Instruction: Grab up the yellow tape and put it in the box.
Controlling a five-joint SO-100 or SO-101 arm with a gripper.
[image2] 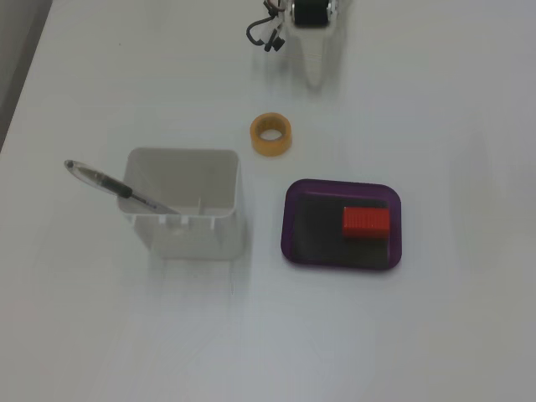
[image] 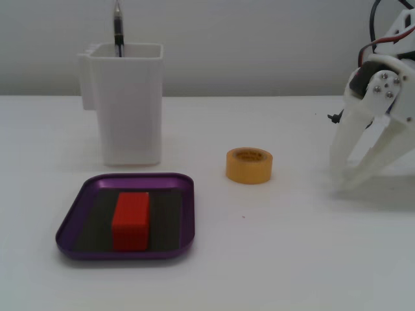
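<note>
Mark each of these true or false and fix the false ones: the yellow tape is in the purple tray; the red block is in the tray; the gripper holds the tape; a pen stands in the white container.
1. The yellow tape is in the purple tray. False: it lies on the table outside it.
2. The red block is in the tray. True.
3. The gripper holds the tape. False: it stands apart, open and empty.
4. A pen stands in the white container. True.

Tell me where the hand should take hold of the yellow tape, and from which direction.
The yellow tape lies flat on the table, hollow centre up, clear of the box and the white container. Likely best: descend from above, one finger in the hole and one outside, pinching the ring wall. The hand stands to its right in this fixed view.
</note>
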